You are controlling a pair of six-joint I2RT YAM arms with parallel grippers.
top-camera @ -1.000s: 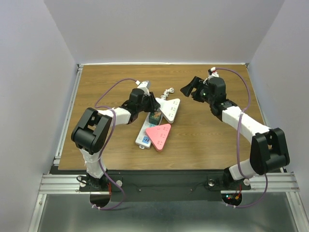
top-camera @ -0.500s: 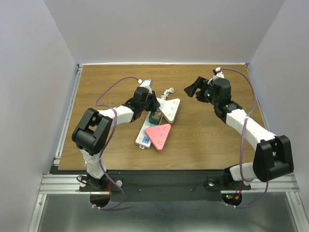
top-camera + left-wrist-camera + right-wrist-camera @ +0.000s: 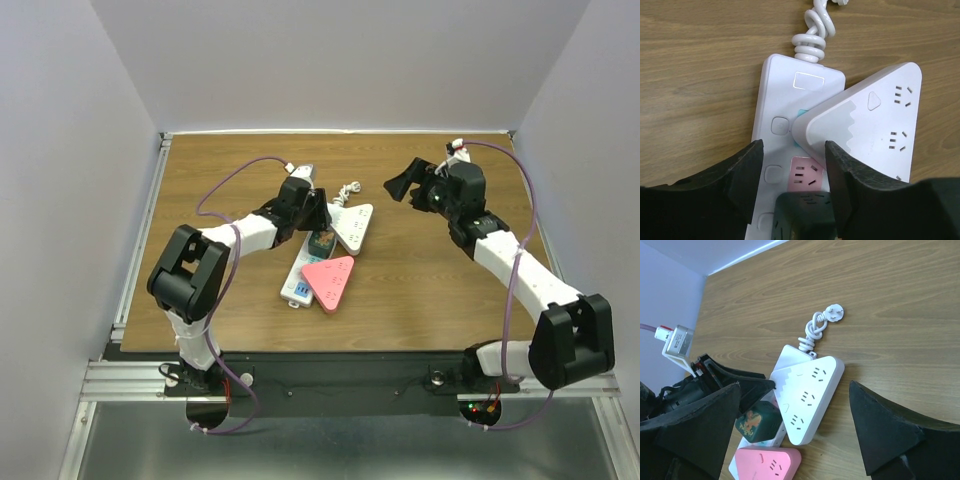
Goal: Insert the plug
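Note:
A white power strip [image 3: 297, 272] lies mid-table with a white triangular adapter [image 3: 352, 228], a dark green cube adapter [image 3: 322, 242] and a pink triangular adapter [image 3: 330, 282] on it. My left gripper [image 3: 318, 216] is open, low over the strip. In the left wrist view its fingers [image 3: 735, 180] straddle the green cube [image 3: 805, 215], with a pink socket face [image 3: 804, 175] and the white triangle [image 3: 865, 125] just ahead. My right gripper [image 3: 405, 183] is open and empty, raised to the right of the strip. Its view shows the white triangle [image 3: 810, 395], green cube [image 3: 757, 422] and pink adapter [image 3: 767, 465].
The strip's coiled white cord [image 3: 347, 190] and its plug [image 3: 834, 313] lie on the wood beyond the strip's far end. A metal rail [image 3: 135, 250] runs along the table's left edge. White walls enclose the back and sides.
My right gripper has drifted a little right, away from the strip, staying open. My left gripper has opened wider over the green cube.

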